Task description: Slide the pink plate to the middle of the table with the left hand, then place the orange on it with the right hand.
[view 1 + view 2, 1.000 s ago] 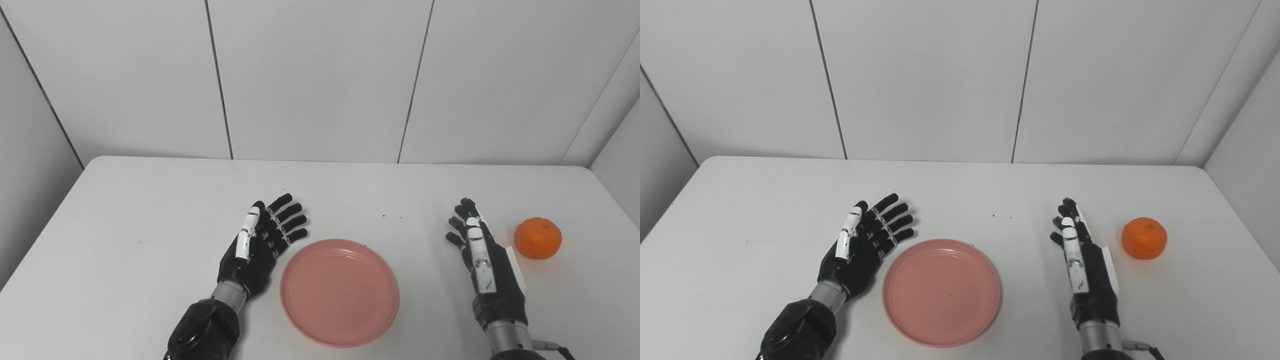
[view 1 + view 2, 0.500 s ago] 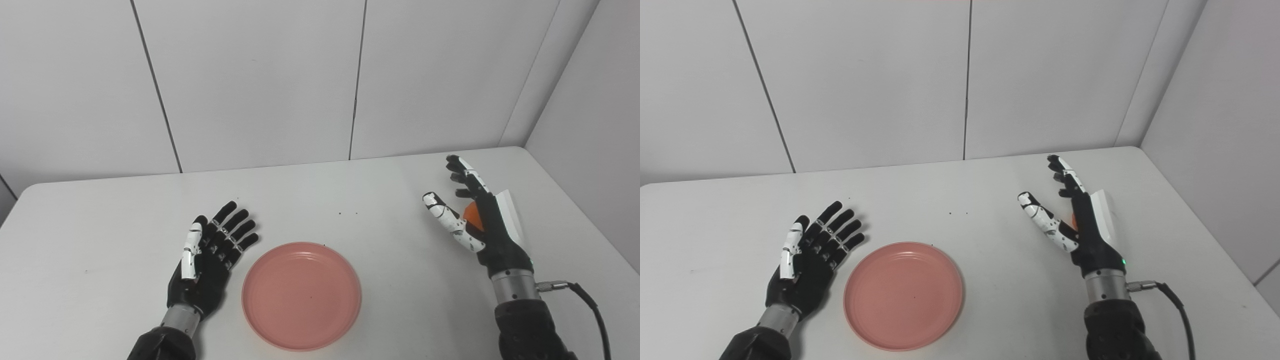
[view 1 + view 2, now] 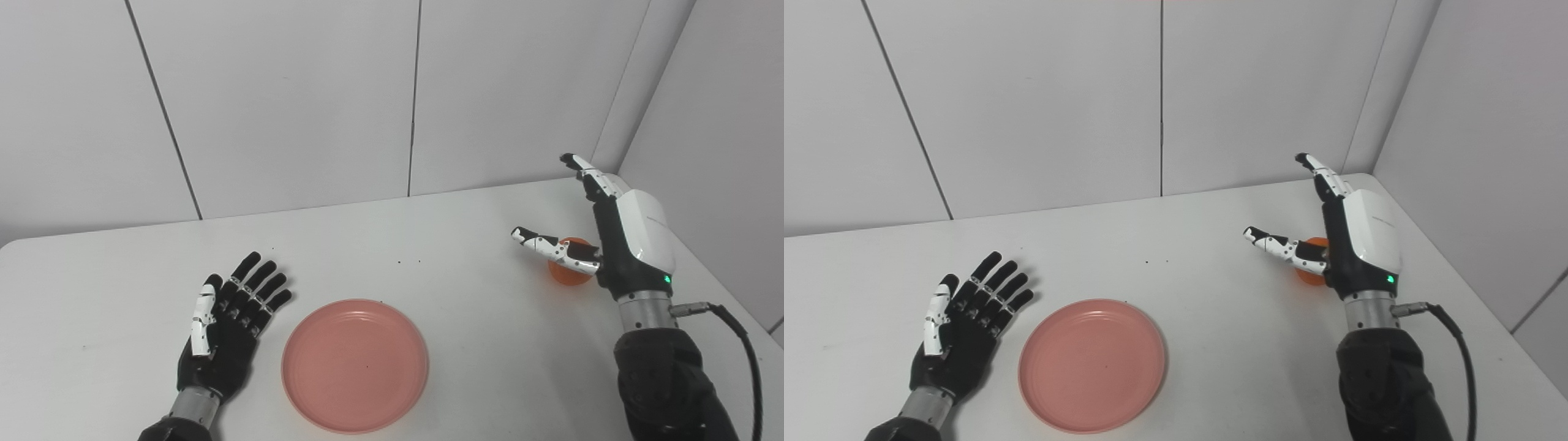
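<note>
Step in hand, by my reading: grasping the orange (image 3: 566, 274) with the right hand (image 3: 615, 236); the plate (image 3: 354, 365) already lies near mid-worktop (image 3: 367, 251), empty. To do it well, the hand should come down so that thumb and fingers bracket the fruit on opposite sides at its widest part, then close evenly; a round fruit will likely roll away if one side touches first. Lift clear before traversing left, and set it down on the plate's flat centre, not the rim. Right hand pose: raised above the orange near the far right corner, palm facing left, fingers (image 3: 1315, 168) extended upward, thumb (image 3: 545, 245) stretched out to the left, digits spread and holding nothing. The orange sits on the worktop mostly hidden behind the thumb base; whether the hand touches it cannot be told. Left hand (image 3: 223, 334) rests palm-up just beside the plate's left edge, fingers apart, idle.
</note>
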You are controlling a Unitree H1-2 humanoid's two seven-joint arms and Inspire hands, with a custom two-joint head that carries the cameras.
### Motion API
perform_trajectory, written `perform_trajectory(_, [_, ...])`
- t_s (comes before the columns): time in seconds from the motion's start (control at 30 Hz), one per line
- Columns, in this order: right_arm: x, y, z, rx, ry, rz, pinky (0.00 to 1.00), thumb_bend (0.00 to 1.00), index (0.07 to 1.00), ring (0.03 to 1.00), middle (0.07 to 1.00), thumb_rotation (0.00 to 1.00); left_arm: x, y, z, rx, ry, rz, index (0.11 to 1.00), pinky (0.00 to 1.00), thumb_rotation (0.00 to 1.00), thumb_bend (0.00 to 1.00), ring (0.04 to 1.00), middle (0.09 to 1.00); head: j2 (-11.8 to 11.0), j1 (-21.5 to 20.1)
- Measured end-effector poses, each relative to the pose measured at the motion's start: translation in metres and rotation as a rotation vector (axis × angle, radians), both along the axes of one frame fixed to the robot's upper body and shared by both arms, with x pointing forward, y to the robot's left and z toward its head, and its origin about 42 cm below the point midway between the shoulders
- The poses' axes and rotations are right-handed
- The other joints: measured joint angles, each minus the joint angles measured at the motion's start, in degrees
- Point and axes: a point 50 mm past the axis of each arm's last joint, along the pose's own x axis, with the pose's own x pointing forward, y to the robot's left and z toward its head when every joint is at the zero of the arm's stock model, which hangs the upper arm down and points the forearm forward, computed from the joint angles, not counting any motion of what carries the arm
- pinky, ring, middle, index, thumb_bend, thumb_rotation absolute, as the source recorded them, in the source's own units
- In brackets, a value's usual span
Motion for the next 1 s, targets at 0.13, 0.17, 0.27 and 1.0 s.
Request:
perform_trajectory(0.13, [0.002,-0.005,-0.003,-0.031,0.041,-0.027,0.71,0.88,0.884,0.828,0.881,0.48,0.0,0.001,0.0,-0.013,0.001,0.003,0.806,0.77,1.0,0.3,0.805,0.812,0.1,-0.3])
perform_trajectory(0.17, [0.003,-0.007,-0.003,-0.038,0.054,-0.04,0.7,0.89,0.886,0.824,0.881,0.48,0.0,0.002,0.0,-0.013,0.001,0.004,0.804,0.77,1.0,0.3,0.804,0.81,0.2,-0.4])
perform_trajectory(0.27, [0.006,-0.014,-0.004,-0.065,0.09,-0.068,0.7,0.91,0.891,0.822,0.884,0.5,0.0,0.002,0.0,-0.016,0.002,0.004,0.803,0.77,1.0,0.3,0.804,0.81,0.2,-0.4])
perform_trajectory(1.0, [0.022,-0.049,-0.035,-0.078,0.302,-0.137,0.7,0.99,0.925,0.84,0.91,0.47,0.0,0.005,0.001,-0.011,0.005,0.015,0.804,0.77,1.0,0.3,0.801,0.805,-1.3,-0.5])
